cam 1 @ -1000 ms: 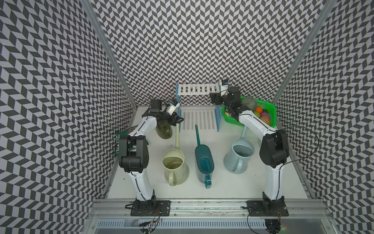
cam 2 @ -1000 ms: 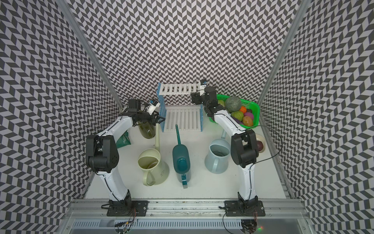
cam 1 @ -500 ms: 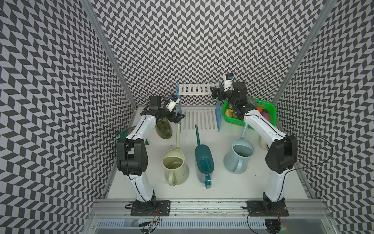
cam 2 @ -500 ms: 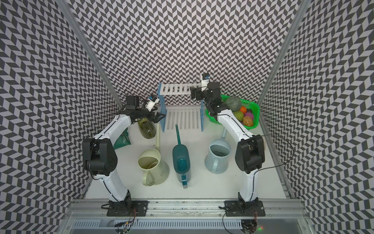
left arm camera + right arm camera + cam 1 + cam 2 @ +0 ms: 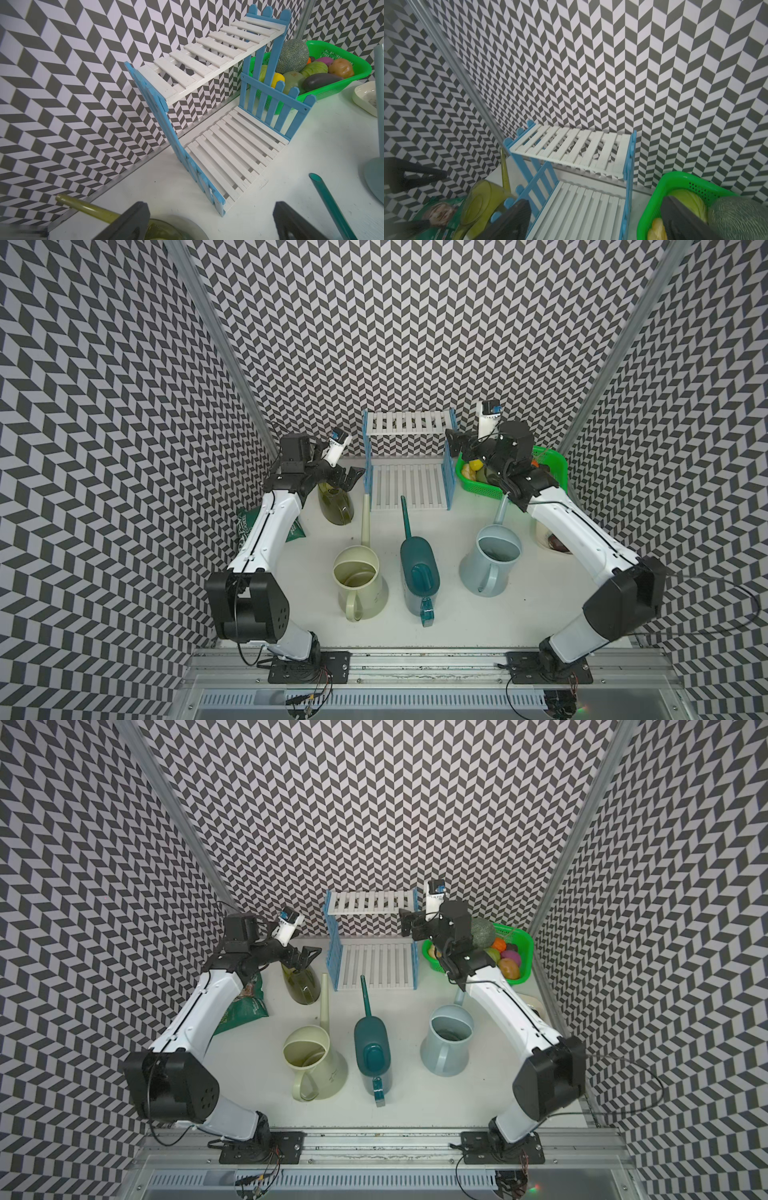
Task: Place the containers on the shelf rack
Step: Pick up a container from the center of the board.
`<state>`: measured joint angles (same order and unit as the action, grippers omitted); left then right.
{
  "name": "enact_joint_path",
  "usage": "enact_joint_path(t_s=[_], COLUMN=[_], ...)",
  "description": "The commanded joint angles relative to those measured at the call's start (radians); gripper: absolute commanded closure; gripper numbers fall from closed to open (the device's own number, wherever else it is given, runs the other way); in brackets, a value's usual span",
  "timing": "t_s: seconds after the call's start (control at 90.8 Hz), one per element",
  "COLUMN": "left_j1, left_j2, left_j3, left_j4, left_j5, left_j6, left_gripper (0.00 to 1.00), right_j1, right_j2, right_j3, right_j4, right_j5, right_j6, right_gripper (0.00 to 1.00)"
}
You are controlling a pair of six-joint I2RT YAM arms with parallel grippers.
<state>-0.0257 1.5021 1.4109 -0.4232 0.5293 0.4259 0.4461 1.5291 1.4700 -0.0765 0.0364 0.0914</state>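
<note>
Left hand (image 5: 348,480) and right hand (image 5: 453,442) spread wider; bag (image 5: 249,526) print illegible.

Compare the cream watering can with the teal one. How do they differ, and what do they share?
The cream can has a wide, round, open mouth; the teal can has a mostly covered top with a small oval opening. The cream can's body flares at the base; the teal can's is narrower. Both stand on the table, spouts pointing toward the rack, handles away from it.
</note>
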Motion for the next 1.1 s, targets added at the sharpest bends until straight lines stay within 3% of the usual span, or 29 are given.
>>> enact_joint_path(t_s=[0.0,0.187,0.33,0.441,1.091], left_j1=[0.006,0.004,-0.030,-0.067,-0.104], left_j2=[-0.048,-0.119,-0.184,-0.181,0.131], left_j3=[-0.057,-0.118,-0.198,-0.216,-0.082], left_j4=[-0.016,-0.044,0.002,-0.027,-0.133], left_j5=[-0.090,-0.246,-0.559,-0.652,-0.571], left_j6=[-0.071,-0.314,-0.585,-0.684,-0.824], left_gripper=[0.00,0.00,0.02,0.06,0.18], right_j1=[0.081,0.176,0.213,0.217,0.218], right_j2=[-0.150,-0.336,-0.445,-0.499,-0.513], right_j3=[-0.096,-0.250,-0.301,-0.336,-0.343], right_j4=[-0.051,-0.187,-0.253,-0.250,-0.264], right_j5=[0.107,0.213,0.246,0.249,0.226], right_j6=[0.010,0.077,0.115,0.132,0.147], right_gripper=[0.00,0.00,0.00,0.00,0.00])
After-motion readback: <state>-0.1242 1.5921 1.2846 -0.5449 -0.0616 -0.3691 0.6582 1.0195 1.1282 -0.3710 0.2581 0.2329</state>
